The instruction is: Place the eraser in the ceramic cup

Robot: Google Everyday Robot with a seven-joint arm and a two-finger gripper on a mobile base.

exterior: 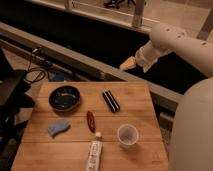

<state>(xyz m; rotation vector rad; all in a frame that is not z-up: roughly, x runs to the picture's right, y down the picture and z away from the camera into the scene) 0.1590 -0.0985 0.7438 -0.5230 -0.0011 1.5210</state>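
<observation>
Upper right of the frame: the gripper hangs from the white arm, beyond the far edge of the tabletop, well apart from everything on it
Jaws: cannot tell whether apart or together
The eraser: flat at upper centre of the tabletop, angled, untouched, right of the dark bowl
The ceramic cup: upright at lower right, below the eraser, beside the white tube
Step in hand: probably the reach toward the eraser
Doing it well: descend from above, turn the wrist so the jaws close across the bar's narrow width, avoid the reddish-brown piece, then release low over the cup's mouth so it does not tip
</observation>
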